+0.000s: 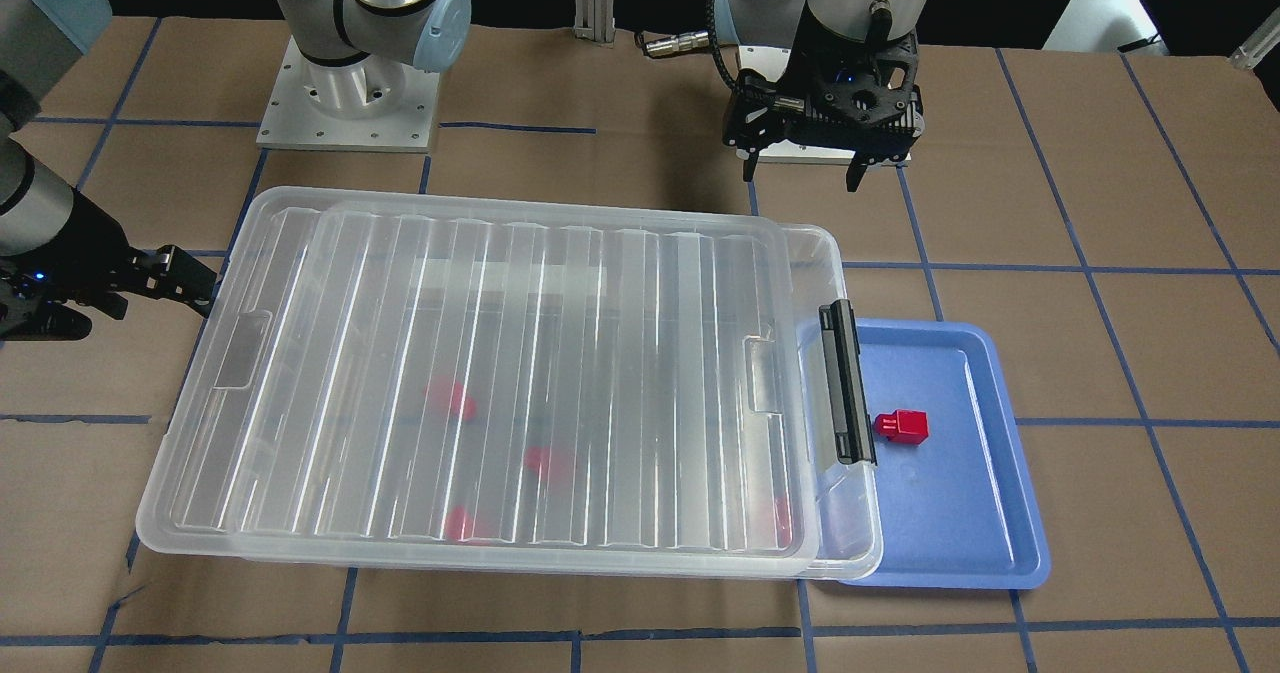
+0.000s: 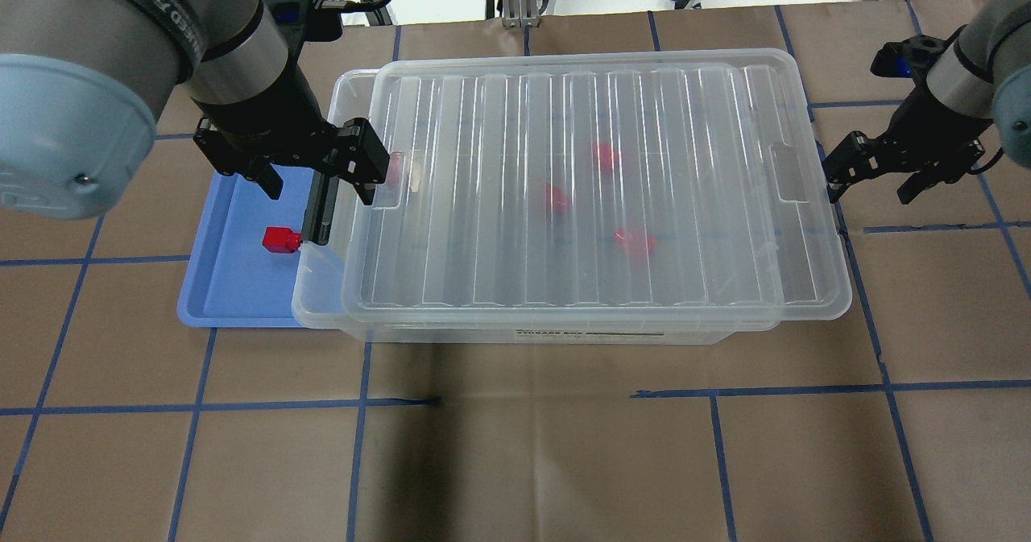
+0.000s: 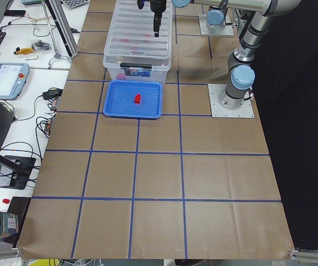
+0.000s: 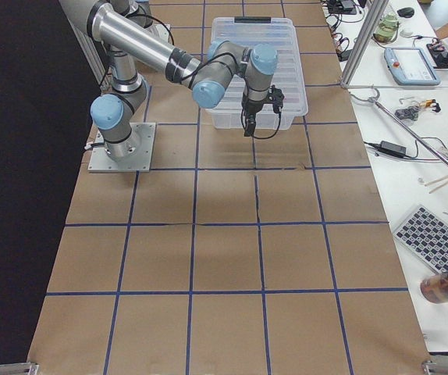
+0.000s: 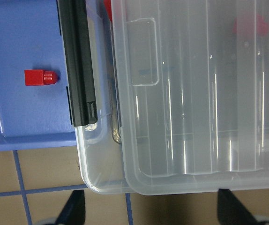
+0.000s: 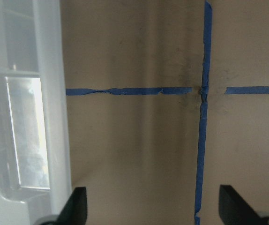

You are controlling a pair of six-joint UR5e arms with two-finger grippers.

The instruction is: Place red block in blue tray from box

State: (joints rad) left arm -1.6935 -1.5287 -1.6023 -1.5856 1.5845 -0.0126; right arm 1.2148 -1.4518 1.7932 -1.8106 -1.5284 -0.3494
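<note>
A small red block [image 1: 902,425] of glossy plastic lay on the flat floor of the shallow light-blue tray [image 1: 965,545]. Its narrower stub pointed at the box [image 1: 848,538] just beside it. The tray, round-cornered with a raised rim, sat on a counter [image 1: 1150,203] covered in brown paper and gridded with blue tape.

The box was a large, clear plastic bin, and its end with the black latch bar [image 1: 847,383] overlapped the tray's edge when seen from above. Its ribbed, translucent lid [image 1: 500,353] sat shifted toward the far end, leaving a narrow strip of the box uncovered by the latch. Through the lid, other red blocks [image 1: 450,396] showed as blurred patches.

The left jaws hung above the latch end of the box, spread wide and holding nothing. The right jaws hovered off the opposite short end, beside the lid's moulded handle recess [image 6: 19,136]. They were also wide open and empty over bare paper.
</note>
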